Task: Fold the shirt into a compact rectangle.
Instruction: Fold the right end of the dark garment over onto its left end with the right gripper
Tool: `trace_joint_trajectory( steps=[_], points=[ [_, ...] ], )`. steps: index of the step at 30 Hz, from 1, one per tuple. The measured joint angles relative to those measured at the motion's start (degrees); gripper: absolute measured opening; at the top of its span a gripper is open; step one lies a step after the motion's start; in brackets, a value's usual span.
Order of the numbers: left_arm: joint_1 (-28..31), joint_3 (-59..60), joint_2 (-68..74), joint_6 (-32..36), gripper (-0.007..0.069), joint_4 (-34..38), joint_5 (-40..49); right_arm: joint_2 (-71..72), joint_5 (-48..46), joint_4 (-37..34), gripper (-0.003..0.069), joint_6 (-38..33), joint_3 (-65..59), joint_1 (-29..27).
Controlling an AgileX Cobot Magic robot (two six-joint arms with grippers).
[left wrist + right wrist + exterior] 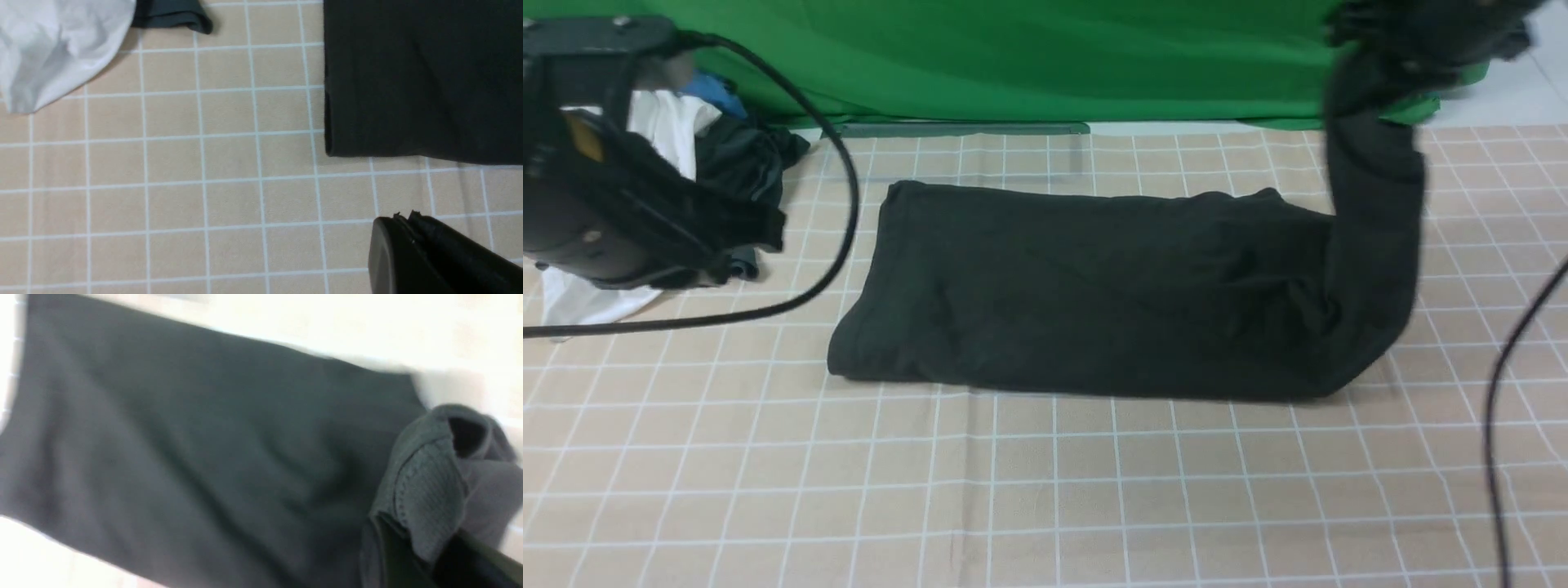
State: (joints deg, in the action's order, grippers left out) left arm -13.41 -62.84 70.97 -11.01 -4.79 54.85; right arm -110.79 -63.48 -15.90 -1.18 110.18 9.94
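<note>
The black shirt (1086,286) lies as a long folded band across the middle of the checked cloth; no print or label shows. Its right end is lifted into a hanging column up to my right gripper (1401,49), which is blurred at the top right and shut on the shirt's ribbed edge (425,490). The rest of the shirt (196,449) spreads flat below it. My left gripper (402,218) is shut with nothing between its fingers, hovering over bare cloth a little off the shirt's left corner (408,90). In the front view the left gripper (760,233) sits at the far left.
A white garment (662,122) and a dark grey-green garment (743,163) are piled at the back left; the white garment (53,45) and the dark garment's edge (171,16) show in the left wrist view. Black cables (841,220) loop over the cloth. A green backdrop (1029,57) closes the far side.
</note>
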Motion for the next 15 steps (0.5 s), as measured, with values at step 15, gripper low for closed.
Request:
trace_joint_trajectory(
  steps=[15],
  points=[
    [1.96, 0.0, -4.04, 0.0, 0.0019, 2.17, 1.63, -14.33, 18.03, -12.51, 0.0134, 4.05, 4.84, 17.56]
  ],
)
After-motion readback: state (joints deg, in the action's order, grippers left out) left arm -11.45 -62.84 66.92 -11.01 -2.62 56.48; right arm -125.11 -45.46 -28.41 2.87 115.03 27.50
